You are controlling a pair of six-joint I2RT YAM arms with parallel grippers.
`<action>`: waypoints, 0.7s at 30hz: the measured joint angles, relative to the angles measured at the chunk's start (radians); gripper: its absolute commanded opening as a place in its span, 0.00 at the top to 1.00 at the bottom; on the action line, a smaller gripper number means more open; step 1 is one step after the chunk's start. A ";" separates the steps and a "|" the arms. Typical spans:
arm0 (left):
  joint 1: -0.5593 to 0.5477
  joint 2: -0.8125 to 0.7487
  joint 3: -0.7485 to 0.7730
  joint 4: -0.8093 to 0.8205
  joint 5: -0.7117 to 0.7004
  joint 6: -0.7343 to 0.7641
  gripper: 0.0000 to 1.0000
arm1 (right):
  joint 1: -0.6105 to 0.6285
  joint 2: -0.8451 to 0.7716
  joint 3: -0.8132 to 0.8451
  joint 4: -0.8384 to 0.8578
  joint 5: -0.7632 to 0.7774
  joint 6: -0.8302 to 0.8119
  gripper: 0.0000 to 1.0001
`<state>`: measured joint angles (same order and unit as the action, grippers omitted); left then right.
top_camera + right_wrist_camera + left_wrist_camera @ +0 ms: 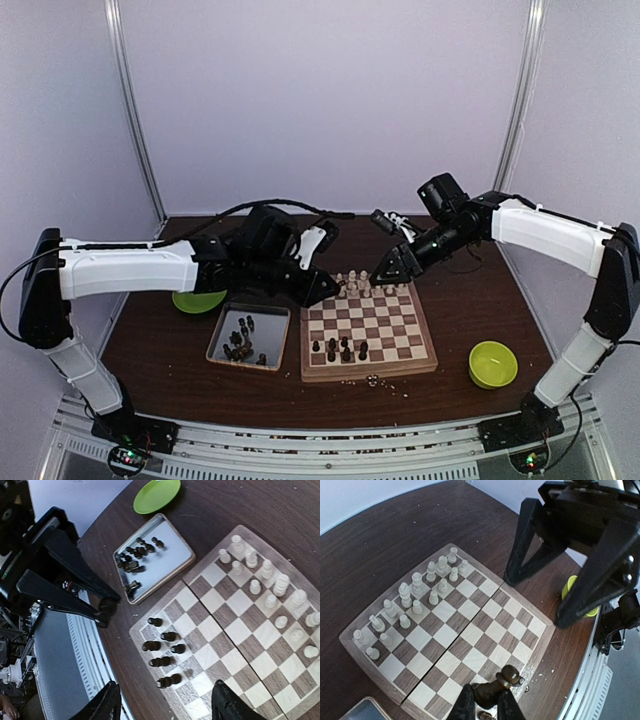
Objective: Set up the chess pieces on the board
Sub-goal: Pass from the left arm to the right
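Dark-brown wooden tabletop point(160, 360), white booth walls. At centre: square wooden chessboard point(400, 368), light/dark checks, tan raised rim. On it at 7 o'clock: a few tiny dark brown wooden chess pieces point(340, 349), glossy, turned profiles. More of them in silver metal tray point(212, 345) at board's 9 o'clock. Pinched tight in left gripper point(485, 700): one dark chessman point(501, 682), round-headed, by board's 11 o'clock corner. Right gripper point(165, 705) fingers spread, gripping nothing, above board's 12 o'clock edge.
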<state>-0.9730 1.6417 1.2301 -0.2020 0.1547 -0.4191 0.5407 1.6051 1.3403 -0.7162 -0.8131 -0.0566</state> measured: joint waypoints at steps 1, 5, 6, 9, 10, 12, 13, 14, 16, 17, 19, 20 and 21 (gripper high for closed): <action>-0.002 0.000 0.000 0.011 0.002 -0.005 0.89 | 0.014 0.002 0.004 0.004 -0.011 0.013 0.39; -0.008 0.000 0.000 0.043 0.006 -0.023 0.89 | 0.060 0.018 0.063 0.017 -0.052 0.048 0.41; -0.011 0.002 0.000 0.049 0.007 -0.028 0.88 | 0.068 0.023 0.074 0.026 -0.063 0.058 0.42; -0.016 0.003 0.000 0.055 0.008 -0.037 0.88 | 0.085 0.031 0.081 0.042 -0.081 0.072 0.47; -0.017 0.003 0.000 0.057 0.008 -0.040 0.88 | 0.090 0.035 0.081 0.043 -0.085 0.081 0.49; -0.018 0.004 0.000 0.066 0.008 -0.044 0.88 | 0.096 0.043 0.081 0.048 -0.091 0.088 0.52; -0.019 0.005 0.000 0.071 0.008 -0.045 0.88 | 0.098 0.048 0.081 0.051 -0.094 0.092 0.53; -0.019 0.005 0.000 0.074 0.008 -0.047 0.88 | 0.099 0.053 0.081 0.054 -0.097 0.094 0.54; -0.019 0.006 0.000 0.076 0.008 -0.048 0.88 | 0.101 0.066 0.082 0.056 -0.105 0.101 0.57; -0.019 0.006 0.000 0.076 0.008 -0.048 0.88 | 0.101 0.072 0.082 0.056 -0.107 0.106 0.59; -0.019 0.007 0.000 0.078 0.010 -0.049 0.88 | 0.102 0.080 0.082 0.057 -0.111 0.110 0.62; -0.019 0.008 0.000 0.080 0.012 -0.050 0.88 | 0.102 0.082 0.082 0.058 -0.113 0.113 0.64; -0.019 0.009 0.000 0.082 0.014 -0.051 0.88 | 0.103 0.084 0.082 0.059 -0.116 0.113 0.66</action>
<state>-0.9920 1.6505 1.2304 -0.1204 0.1688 -0.4702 0.6434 1.6890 1.4220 -0.6571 -0.9287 0.0559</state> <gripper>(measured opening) 0.125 0.388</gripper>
